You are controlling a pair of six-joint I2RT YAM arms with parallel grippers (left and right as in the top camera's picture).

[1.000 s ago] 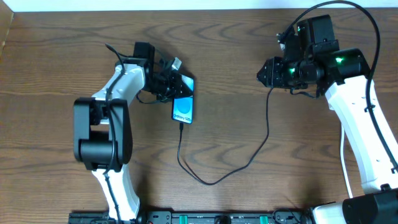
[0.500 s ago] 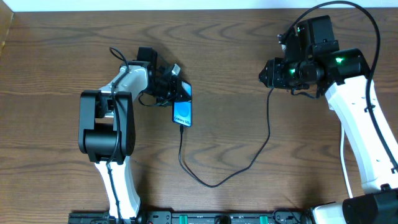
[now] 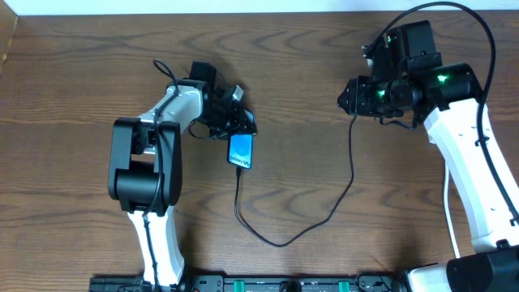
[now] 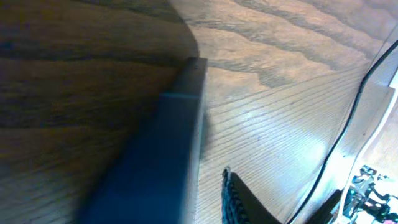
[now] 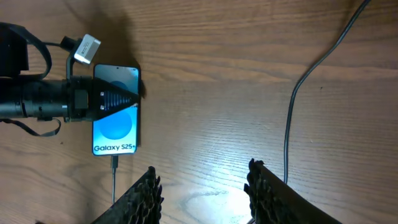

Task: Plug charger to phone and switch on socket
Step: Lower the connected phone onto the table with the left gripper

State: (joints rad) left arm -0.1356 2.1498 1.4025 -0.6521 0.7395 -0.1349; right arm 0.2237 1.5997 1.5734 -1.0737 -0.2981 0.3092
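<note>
The phone (image 3: pixel 241 152), blue screen up, lies on the wooden table; it also shows in the right wrist view (image 5: pixel 116 132) and edge-on in the left wrist view (image 4: pixel 161 155). The black charger cable (image 3: pixel 276 241) is plugged into its bottom end (image 5: pixel 114 163) and loops right and up to under my right arm. My left gripper (image 3: pixel 242 123) lies over the phone's top end (image 5: pixel 121 98); its one visible finger (image 4: pixel 233 196) stands apart from the phone's edge. My right gripper (image 3: pixel 345 96) is open and empty above the bare table (image 5: pixel 202 177). The socket is out of view.
The cable's long run passes beside my right fingers (image 5: pixel 288 124) and shows in the left wrist view (image 4: pixel 348 124). A small white tag (image 5: pixel 86 48) hangs from the left wrist wiring. The table's back edge is at the top of the overhead view.
My left arm has come down and its gripper has turned over the phone's top. The phone has slid slightly toward the front and covers less of the view. The right arm has not moved.
</note>
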